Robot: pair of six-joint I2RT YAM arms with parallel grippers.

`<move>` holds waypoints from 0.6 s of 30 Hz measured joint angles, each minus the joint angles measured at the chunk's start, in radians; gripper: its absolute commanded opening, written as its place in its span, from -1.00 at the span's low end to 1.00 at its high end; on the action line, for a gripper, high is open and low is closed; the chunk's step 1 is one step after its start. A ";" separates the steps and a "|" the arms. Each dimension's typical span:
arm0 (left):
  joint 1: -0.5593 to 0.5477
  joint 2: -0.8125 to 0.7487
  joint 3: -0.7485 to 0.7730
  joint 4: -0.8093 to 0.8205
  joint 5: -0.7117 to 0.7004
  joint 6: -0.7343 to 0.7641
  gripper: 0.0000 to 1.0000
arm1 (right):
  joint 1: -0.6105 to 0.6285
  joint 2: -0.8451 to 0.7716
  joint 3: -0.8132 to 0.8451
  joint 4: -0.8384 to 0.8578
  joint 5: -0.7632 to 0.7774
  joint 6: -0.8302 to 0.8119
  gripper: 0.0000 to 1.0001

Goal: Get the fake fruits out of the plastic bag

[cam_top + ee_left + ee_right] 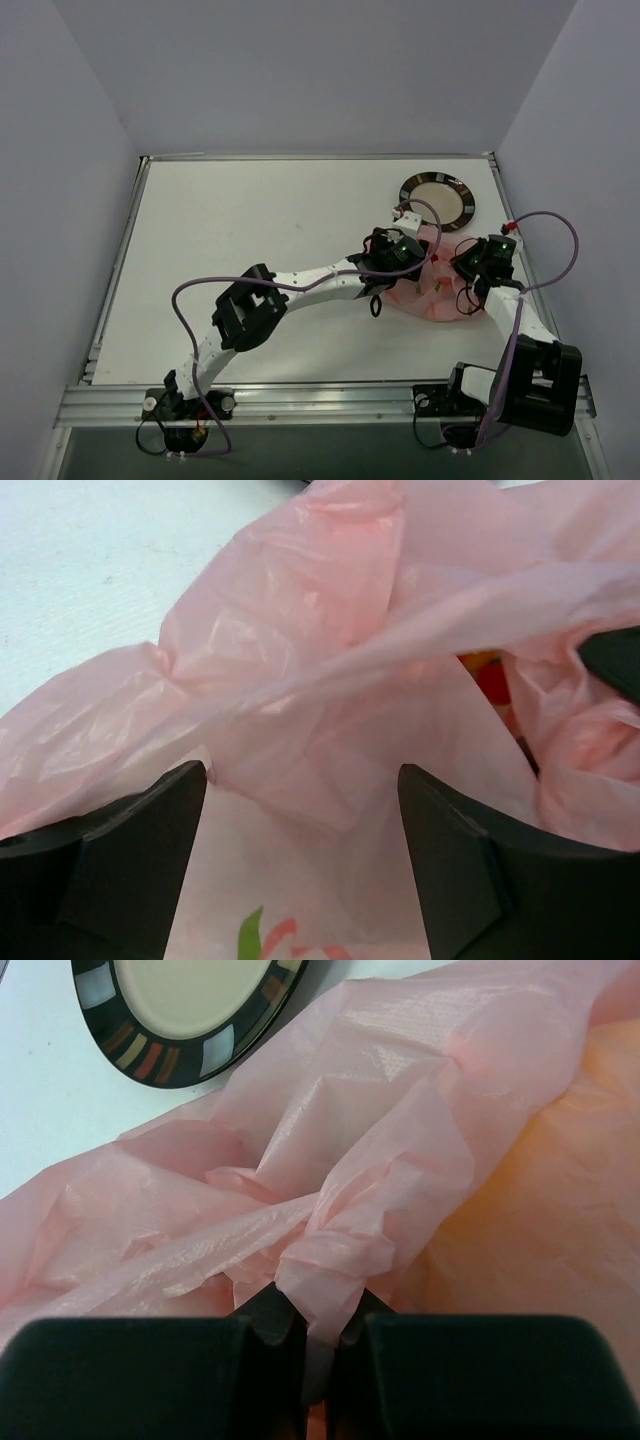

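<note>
The right gripper [318, 1330] pinches a bunched fold of the pink bag [390, 1130], which lies on the table beside the plate [180, 1005]. The left gripper [300, 810] hangs spread, with film between its fingers. Red-orange fruits [487, 678] show inside the bag, just to the right.

the plastic bag [432, 296] lies on the right part of the table [250, 240], just near of the plate [436, 200], which sits further back on the same side. the left tool [408, 250] is over the bag's far left part, its fingers spread with bag film between them. the right tool [468, 272] is at the bag's right side, pinched onto a fold of it. fake fruits [487, 675] lie inside the bag, right of the left tool.
</note>
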 measured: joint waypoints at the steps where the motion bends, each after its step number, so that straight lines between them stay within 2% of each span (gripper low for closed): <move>1: 0.007 0.016 0.011 -0.002 -0.002 0.005 0.52 | 0.000 -0.001 0.000 0.000 0.000 0.000 -1.00; 2: 0.011 0.030 0.019 -0.003 -0.003 0.010 0.46 | 0.000 -0.001 0.000 0.001 0.000 0.000 -1.00; 4: 0.012 0.053 0.032 0.000 -0.004 0.026 0.18 | 0.000 0.000 0.000 0.001 0.000 0.001 -1.00; 5: 0.012 0.063 0.037 0.004 -0.004 0.033 -0.32 | 0.000 0.000 0.000 0.003 0.001 0.001 -1.00; 7: 0.013 0.077 0.037 0.017 0.005 0.043 -0.92 | 0.000 0.009 0.000 0.010 0.001 0.001 -1.00; 10: 0.015 0.076 0.004 0.058 0.034 0.058 -0.95 | -0.002 0.048 0.005 0.026 0.002 0.005 -1.00; 18: 0.027 -0.165 -0.417 0.219 0.084 0.010 -0.95 | -0.009 0.225 0.126 0.072 -0.026 0.018 -1.00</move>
